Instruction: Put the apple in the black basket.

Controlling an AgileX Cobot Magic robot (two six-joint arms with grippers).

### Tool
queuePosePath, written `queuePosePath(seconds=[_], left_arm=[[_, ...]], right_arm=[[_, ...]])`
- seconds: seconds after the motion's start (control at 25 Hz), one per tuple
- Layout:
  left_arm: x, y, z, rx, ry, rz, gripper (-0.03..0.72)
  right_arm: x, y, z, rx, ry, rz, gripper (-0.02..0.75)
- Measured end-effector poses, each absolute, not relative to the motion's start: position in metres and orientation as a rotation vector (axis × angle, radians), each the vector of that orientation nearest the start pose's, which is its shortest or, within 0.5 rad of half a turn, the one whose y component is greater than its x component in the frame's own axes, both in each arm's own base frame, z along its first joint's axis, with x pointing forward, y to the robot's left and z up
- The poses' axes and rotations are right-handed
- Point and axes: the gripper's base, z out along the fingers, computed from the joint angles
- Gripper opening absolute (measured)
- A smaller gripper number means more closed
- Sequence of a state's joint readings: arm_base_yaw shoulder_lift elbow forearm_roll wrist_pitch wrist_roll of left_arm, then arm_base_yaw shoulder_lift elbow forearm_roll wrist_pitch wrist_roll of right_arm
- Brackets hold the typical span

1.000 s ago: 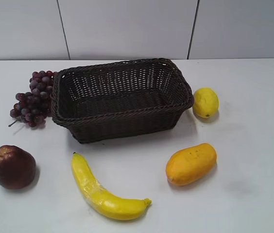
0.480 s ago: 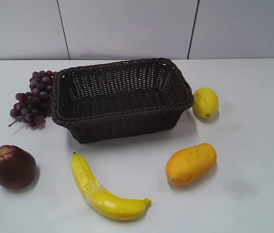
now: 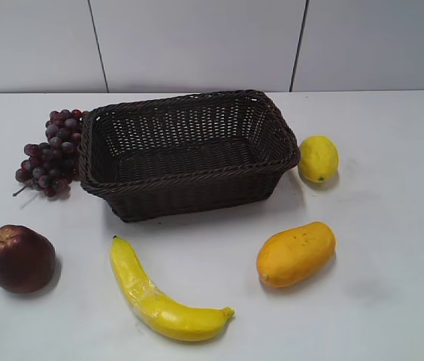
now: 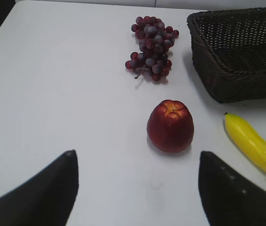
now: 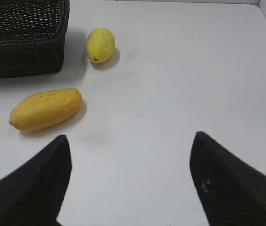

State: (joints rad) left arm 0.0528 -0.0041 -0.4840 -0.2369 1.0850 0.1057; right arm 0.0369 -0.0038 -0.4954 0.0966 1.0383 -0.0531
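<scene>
The dark red apple stands on the white table at the front left; it also shows in the left wrist view. The black basket sits at the back middle, empty, and its corner shows in the left wrist view and the right wrist view. My left gripper is open and empty, hovering short of the apple, which lies ahead between the two fingers. My right gripper is open and empty over bare table. Neither gripper shows in the exterior view.
A bunch of purple grapes lies left of the basket. A banana lies at the front middle, a mango at the front right, a lemon right of the basket. A tiled wall stands behind.
</scene>
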Motion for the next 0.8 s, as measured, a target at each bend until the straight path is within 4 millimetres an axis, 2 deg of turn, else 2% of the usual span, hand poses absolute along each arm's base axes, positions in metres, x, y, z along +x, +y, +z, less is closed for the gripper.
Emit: queuePosePath(seconds=[0.28, 0.64, 0.8], left_arm=[[-0.005, -0.020, 0.273, 0.068, 2.058, -0.204, 0.587], [-0.004, -0.021, 0.274, 0.067, 2.058, -0.224, 0.544], [0.011, -0.025, 0.278, 0.071, 2.151, -0.296, 0.573]], right_arm=[[-0.005, 0.007, 0.278, -0.094, 2.018, 0.105, 0.589], [-0.005, 0.007, 0.278, -0.094, 2.018, 0.105, 0.589], [-0.005, 0.007, 0.278, -0.094, 2.018, 0.105, 0.589]])
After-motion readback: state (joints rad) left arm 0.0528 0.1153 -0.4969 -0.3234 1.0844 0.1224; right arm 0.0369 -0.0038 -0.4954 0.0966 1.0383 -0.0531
